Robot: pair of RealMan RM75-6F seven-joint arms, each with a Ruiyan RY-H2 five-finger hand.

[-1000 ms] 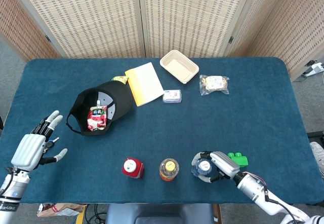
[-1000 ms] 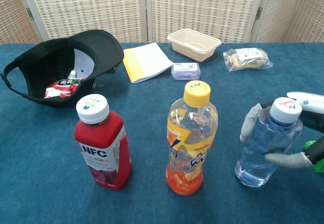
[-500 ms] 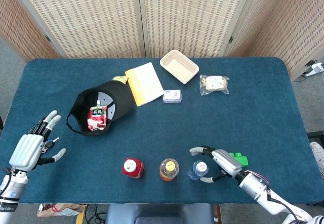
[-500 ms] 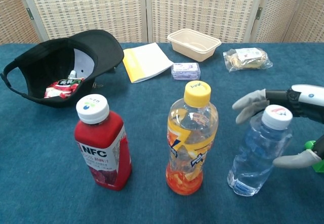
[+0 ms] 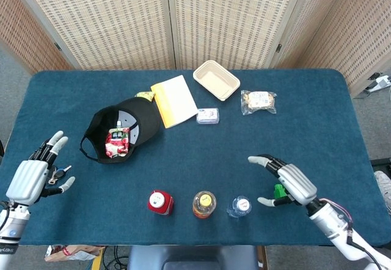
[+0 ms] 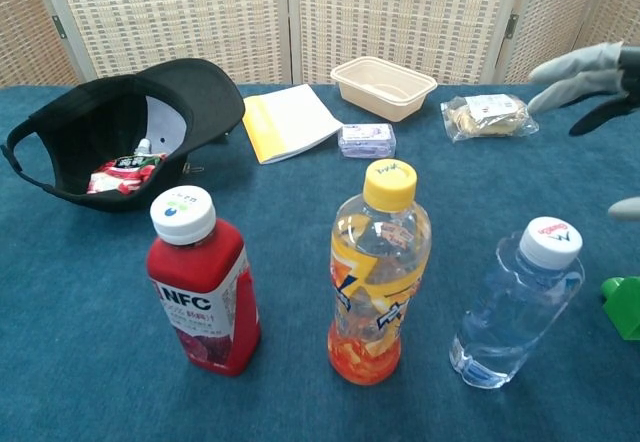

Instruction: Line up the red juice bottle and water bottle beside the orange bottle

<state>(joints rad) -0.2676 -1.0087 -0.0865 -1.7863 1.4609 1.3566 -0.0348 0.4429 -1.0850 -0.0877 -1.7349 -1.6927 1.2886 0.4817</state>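
Three bottles stand in a row near the table's front edge. The red juice bottle (image 5: 160,202) (image 6: 203,290) with a white cap is at the left. The orange bottle (image 5: 204,204) (image 6: 378,274) with a yellow cap is in the middle. The clear water bottle (image 5: 239,206) (image 6: 517,303) stands at the right, tilted slightly. My right hand (image 5: 290,182) (image 6: 592,74) is raised up and to the right of the water bottle, fingers spread, holding nothing. My left hand (image 5: 36,173) hovers open at the table's left edge, seen only in the head view.
A black cap (image 5: 118,128) with a red pouch (image 5: 116,142) in it lies at mid left. A yellow-edged notebook (image 5: 174,100), a small packet (image 5: 208,115), a beige tray (image 5: 215,79) and a snack bag (image 5: 258,101) lie further back. A green block (image 6: 624,305) sits right of the water bottle.
My right hand let go of the water bottle, opened, and pulled away up and to the right. The bottle stays standing beside the orange one. My left hand drifted slightly left.
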